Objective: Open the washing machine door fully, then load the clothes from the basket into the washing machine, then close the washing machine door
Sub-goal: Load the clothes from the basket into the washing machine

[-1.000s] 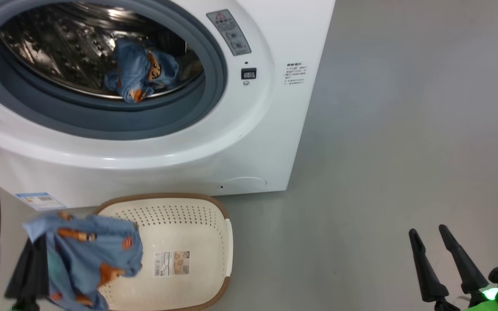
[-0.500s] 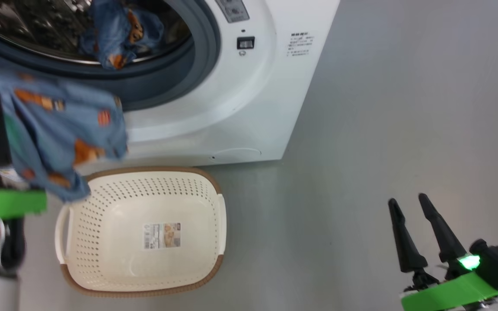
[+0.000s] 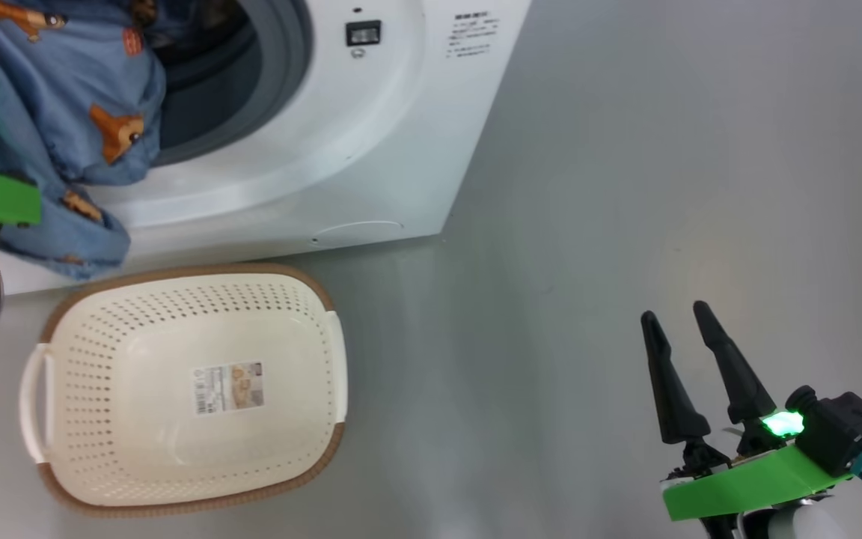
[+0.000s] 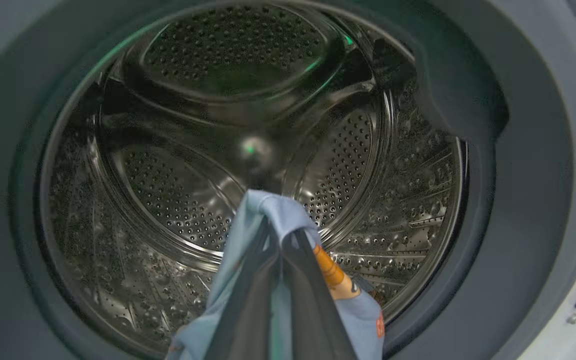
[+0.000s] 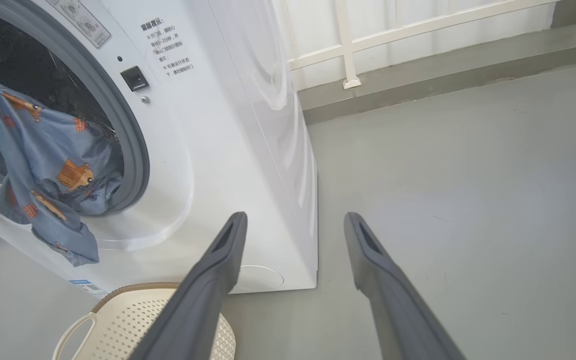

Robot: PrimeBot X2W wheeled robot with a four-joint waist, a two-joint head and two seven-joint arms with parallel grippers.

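Grey floor bears the empty basket, lower left. Upper left, the left pincer, clenched on the blue clothes, hovers at the washing machine mouth; the right pincer gapes idle. Loading looks to be in hand: next, reach deeper and release.

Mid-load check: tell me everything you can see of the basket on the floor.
The cream-white perforated plastic basket is a rounded rectangle with a brown woven-look rim, two pale side handles and a label sticker on its bottom. It stands upright on the grey floor, close before the white washing machine, and is empty. Only the floor is seen touching it.
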